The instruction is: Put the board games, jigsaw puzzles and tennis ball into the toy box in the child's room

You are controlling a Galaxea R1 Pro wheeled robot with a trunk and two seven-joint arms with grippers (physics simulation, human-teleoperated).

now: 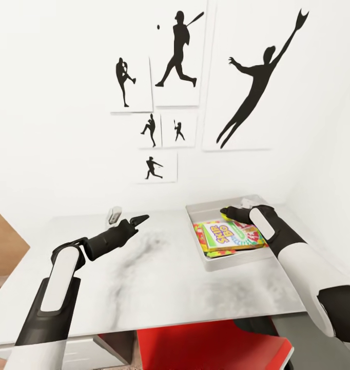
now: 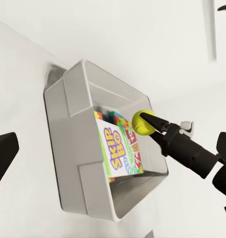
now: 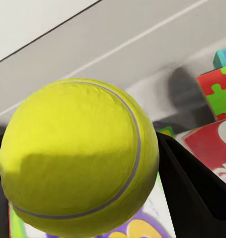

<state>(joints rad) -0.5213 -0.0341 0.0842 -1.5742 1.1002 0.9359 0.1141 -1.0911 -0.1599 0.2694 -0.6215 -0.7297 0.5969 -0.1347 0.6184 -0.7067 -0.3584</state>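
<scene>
The tennis ball [image 3: 78,158] is yellow-green and sits clamped between the black fingers [image 3: 194,186] of my right gripper [image 1: 230,211]. That gripper hangs over the far part of the light grey toy box [image 1: 195,209] on the table [image 1: 159,277]. From the left wrist, the ball [image 2: 141,122] shows just above the box's inside. A SKIP-BO board game [image 1: 227,234] lies on top in the toy box, with jigsaw-patterned puzzle boxes [image 1: 199,237] under it. My left gripper [image 1: 140,221] hovers open and empty over the table, left of the box.
A small white piece is mounted on the left gripper's wrist, and another [image 1: 245,202] on the right gripper's wrist. A red chair [image 1: 211,344] is tucked under the table's near edge. The white wall with black silhouette pictures [image 1: 177,56] rises close behind.
</scene>
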